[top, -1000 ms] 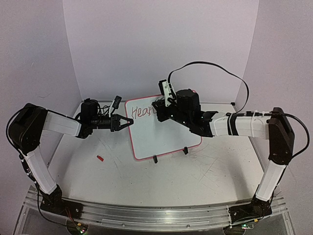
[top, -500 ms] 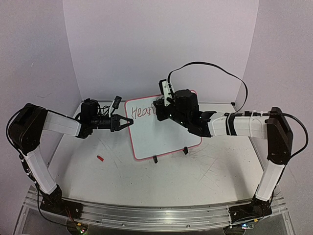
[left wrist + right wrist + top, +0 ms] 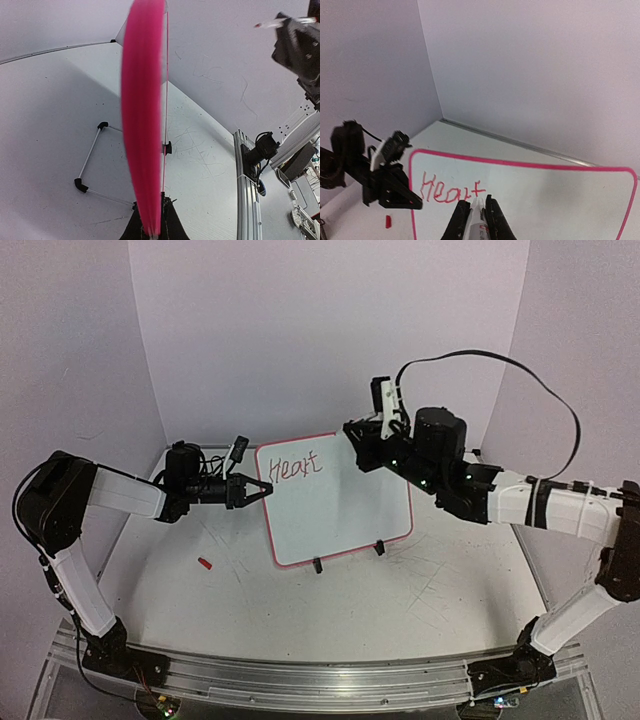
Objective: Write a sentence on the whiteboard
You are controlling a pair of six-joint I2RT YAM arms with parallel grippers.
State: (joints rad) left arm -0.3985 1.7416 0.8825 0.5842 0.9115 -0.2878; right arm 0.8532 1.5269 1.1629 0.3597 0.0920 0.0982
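The right gripper [image 3: 353, 432], closed on a marker [image 3: 478, 214], has pulled back to the right. This uncovers the word [image 3: 298, 467] "Heart" on the whiteboard [image 3: 340, 510], which stands mid-table. The left gripper [image 3: 264, 487] stays clamped on the board's left edge. The sentence looks unfinished.

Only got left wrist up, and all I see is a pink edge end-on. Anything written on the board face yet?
Observer: Yes. The top view shows the whiteboard with one red word, "Heart", along its upper left. The rest of the face is blank.
Operator: Right arm got the pen?
Observer: The right gripper is shut on a white marker. Its tip is up and to the right of the final t, clear of the board.
Operator: Anything loose on the table?
Observer: A small red piece lies on the table, left of the board's near corner and apart from it.
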